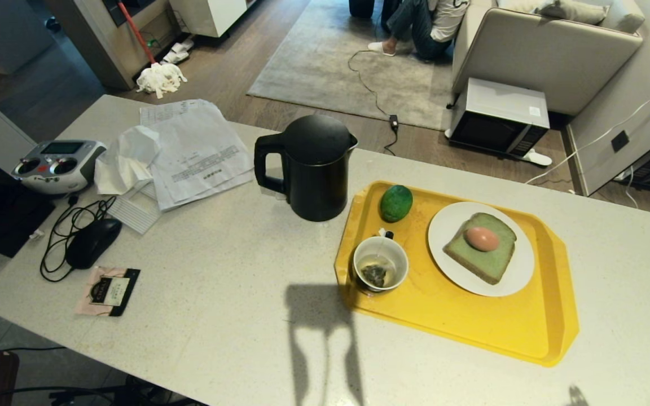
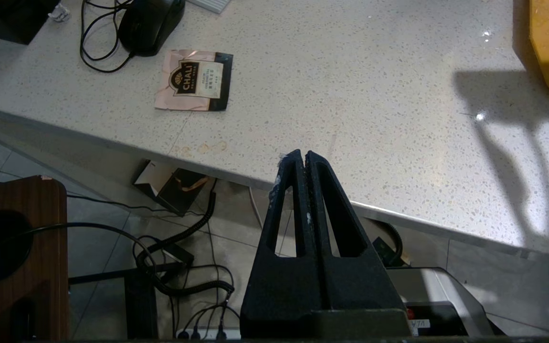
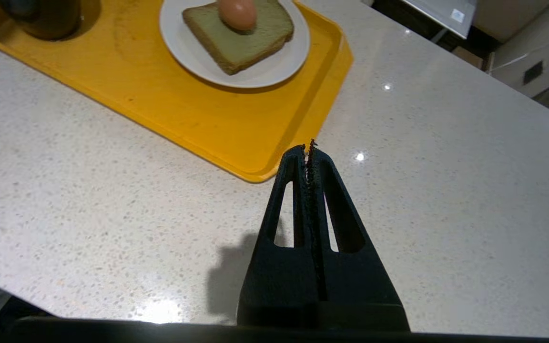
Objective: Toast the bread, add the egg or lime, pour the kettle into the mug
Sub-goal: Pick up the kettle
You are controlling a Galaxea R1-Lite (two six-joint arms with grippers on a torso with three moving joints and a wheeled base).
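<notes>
Head view has the kettle standing a bit left of center on the counter, handle pointing to the frame's left; it looks like the heavy item here, rigid and top-loaded if full, so that loop handle is probably the only sane place to grab. The egg sits on top of the bread on a white plate at center right, on the yellow tray; smooth, round and fragile, so it'd want a gentle pinch across the middle. The lime lies at the tray's upper left, the mug below it with a teabag inside. The left gripper hangs over the counter's near edge, pressed together and empty. The right gripper hovers by the tray's corner, also pressed together.
</notes>
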